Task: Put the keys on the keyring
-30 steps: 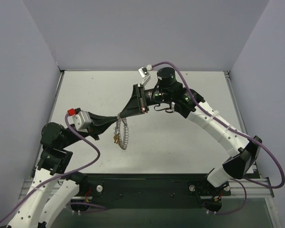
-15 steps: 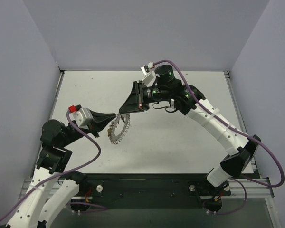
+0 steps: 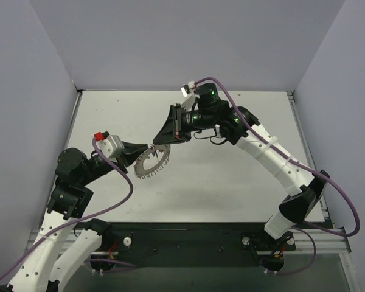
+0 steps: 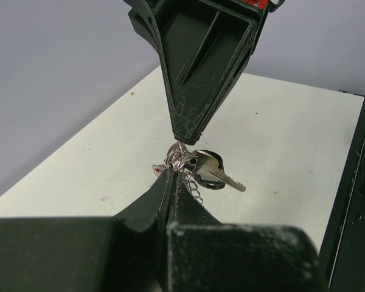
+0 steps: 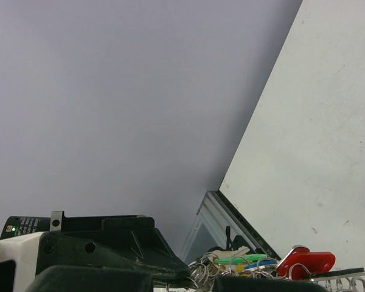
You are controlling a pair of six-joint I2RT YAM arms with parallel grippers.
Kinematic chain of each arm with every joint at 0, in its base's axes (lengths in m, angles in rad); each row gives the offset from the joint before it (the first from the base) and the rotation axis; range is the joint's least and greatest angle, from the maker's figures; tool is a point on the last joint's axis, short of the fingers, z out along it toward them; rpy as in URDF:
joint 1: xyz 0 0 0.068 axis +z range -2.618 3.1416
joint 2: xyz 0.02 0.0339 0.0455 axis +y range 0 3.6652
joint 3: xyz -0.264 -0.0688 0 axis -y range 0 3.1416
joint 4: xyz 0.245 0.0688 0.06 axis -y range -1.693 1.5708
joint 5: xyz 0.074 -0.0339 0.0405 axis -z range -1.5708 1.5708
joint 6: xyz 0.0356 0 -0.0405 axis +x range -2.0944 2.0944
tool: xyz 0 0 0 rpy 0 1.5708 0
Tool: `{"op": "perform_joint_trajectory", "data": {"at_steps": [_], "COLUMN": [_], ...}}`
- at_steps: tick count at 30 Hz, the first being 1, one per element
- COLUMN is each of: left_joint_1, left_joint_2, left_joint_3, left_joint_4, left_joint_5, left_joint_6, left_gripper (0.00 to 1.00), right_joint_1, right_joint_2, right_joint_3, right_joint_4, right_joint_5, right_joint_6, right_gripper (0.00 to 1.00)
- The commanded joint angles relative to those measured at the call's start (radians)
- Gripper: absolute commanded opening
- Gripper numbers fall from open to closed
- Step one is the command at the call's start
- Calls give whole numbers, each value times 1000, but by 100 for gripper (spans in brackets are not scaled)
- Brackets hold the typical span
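Both grippers tip-to-tip above table, keyring hung btwn them.

L gripper (image 3: 148, 148) is pinched fully shut, no gap btwn its fingers (image 4: 152, 198), nipping the keyring (image 3: 151, 165) at its rim. The ring hangs tilted just below & beyond the L tips, off the table (image 3: 231, 182). R gripper (image 3: 160, 145) is nearly shut, its tip meeting the ring from the opposite side, nearly touching the L tips. A thin wire loop (image 4: 201, 140) pokes out right at the R tips; can't tell exactly what they nip. The keys (image 4: 214, 172) dangle just past the L fingertips & just under the R tips. L wrist view shows a silver blade w/ dark head. R wrist view shows a red head (image 5: 305, 261) plus green & blue ones bunched right at the R fingers.
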Motion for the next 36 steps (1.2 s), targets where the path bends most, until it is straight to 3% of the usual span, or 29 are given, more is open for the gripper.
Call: {"op": "perform_joint_trajectory", "data": {"at_steps": [1,25,36], "left_joint_1": [3,-25,-35], "left_joint_2": [-8,10,-5], "left_joint_3": [50,43,8], "left_joint_4": [-32,-97,3], "left_joint_5": [-64,-153,-163], "left_joint_6": [54,146,76], "left_gripper": [0,0,0], "right_joint_1": [-14,-28,-24], "right_joint_2": [-11,40,35], "right_joint_3": [53,100,64], "right_joint_4": [-3,26,45], "right_joint_5": [-14,-80,-94], "right_joint_6": [1,51,41], "right_gripper": [0,0,0]}}
